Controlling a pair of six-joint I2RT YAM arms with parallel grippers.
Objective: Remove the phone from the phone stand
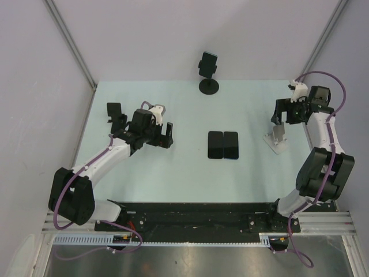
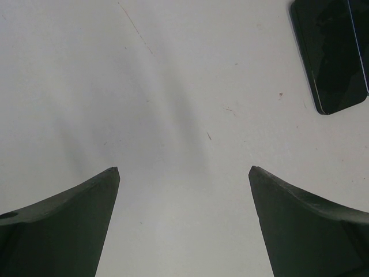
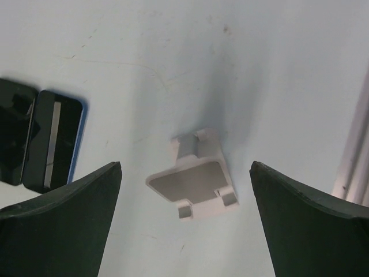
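A dark phone (image 1: 207, 63) sits upright in a black round-based phone stand (image 1: 209, 87) at the back middle of the table. Both grippers are far from it. My left gripper (image 1: 155, 137) (image 2: 183, 173) hovers open over bare table at the left, nothing between its fingers. My right gripper (image 1: 286, 115) (image 3: 185, 167) is open above an empty white stand (image 1: 277, 138) (image 3: 196, 179), which lies between and below the fingertips, untouched.
Two dark phones (image 1: 215, 144) (image 1: 230, 144) lie flat side by side mid-table; they also show in the left wrist view (image 2: 331, 52) and the right wrist view (image 3: 55, 141). An empty black stand (image 1: 115, 111) is at the left rear. Walls close the back and sides.
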